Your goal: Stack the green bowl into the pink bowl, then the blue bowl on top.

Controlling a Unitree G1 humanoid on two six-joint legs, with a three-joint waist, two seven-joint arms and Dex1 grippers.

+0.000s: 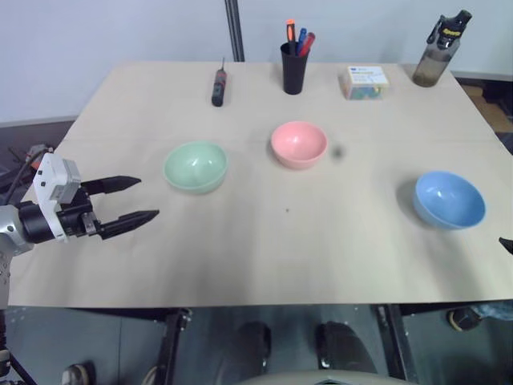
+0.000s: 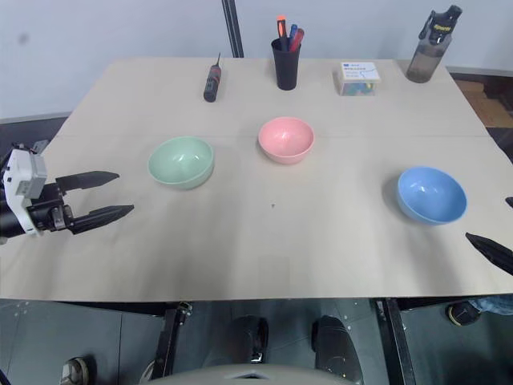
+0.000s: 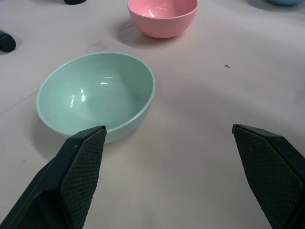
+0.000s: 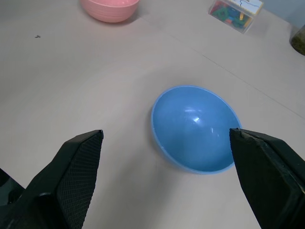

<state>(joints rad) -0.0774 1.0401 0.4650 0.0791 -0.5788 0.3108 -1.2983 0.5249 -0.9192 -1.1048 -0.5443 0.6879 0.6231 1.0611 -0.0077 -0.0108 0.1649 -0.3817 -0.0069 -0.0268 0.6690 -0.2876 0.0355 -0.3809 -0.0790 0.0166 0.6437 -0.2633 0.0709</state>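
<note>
Left eye: left claw (image 1: 143, 199) spread wide, empty, at frame left; green bowl (image 1: 195, 166) left of centre, pink bowl (image 1: 298, 143) centre, blue bowl (image 1: 449, 199) right, all apart on the surface (image 1: 264, 249) | Left wrist: green bowl beyond wide fingers (image 3: 78, 171) | Right wrist: right claw (image 4: 167, 181) wide, empty, blue bowl beyond.

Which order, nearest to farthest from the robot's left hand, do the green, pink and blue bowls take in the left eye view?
From the left hand:
1. green bowl, just beyond it on the left.
2. pink bowl, mid-table, farther back.
3. blue bowl, far right side.
</note>
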